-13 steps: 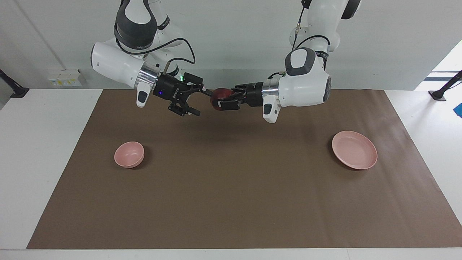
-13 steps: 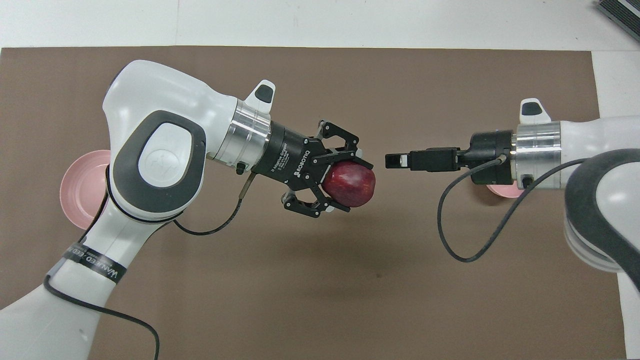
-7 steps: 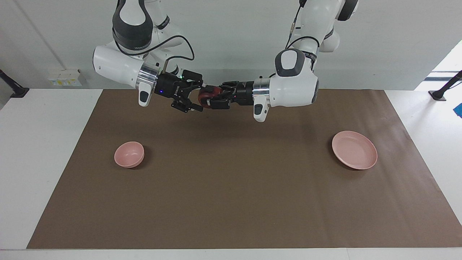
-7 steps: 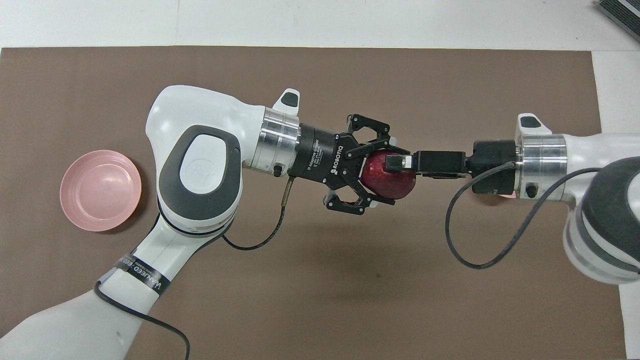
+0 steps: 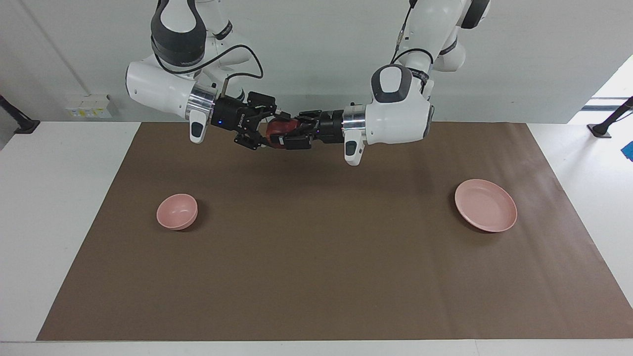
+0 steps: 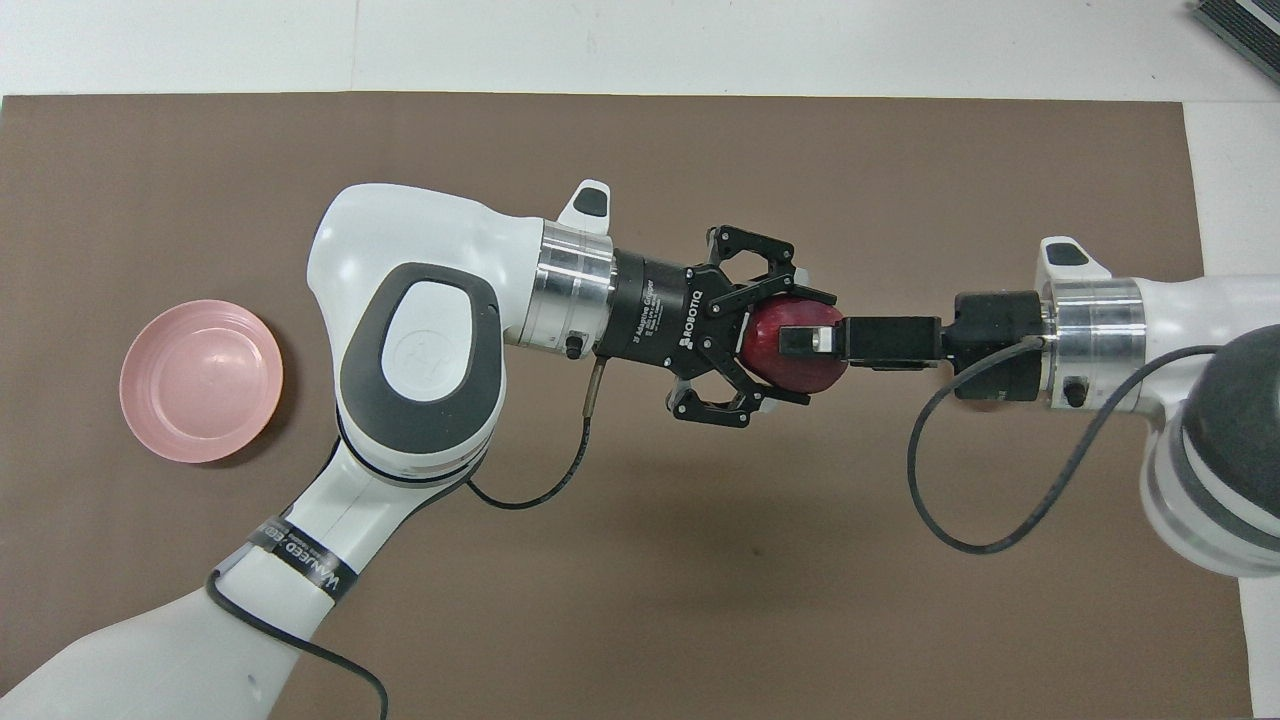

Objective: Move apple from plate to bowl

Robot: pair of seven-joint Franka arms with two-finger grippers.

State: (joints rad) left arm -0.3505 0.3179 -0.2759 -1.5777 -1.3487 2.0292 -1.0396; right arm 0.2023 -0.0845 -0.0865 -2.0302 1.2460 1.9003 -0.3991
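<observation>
White desk (image 5: 59, 207) w/ a brown paper mat (image 5: 316, 277) covering most of the top. Plain pale wall (image 5: 316, 59) at the robots' end; white socket box (image 5: 89, 106) low on it. Black stand feet (image 5: 606, 126) at both desk corners by the wall. Light even, soft shadows.

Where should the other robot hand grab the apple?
Grip the apple across its top and bottom, coming in level from the right arm's end. The left gripper pinches its two sides in midair, so only those parts are free. The right gripper is turned that way.
</observation>
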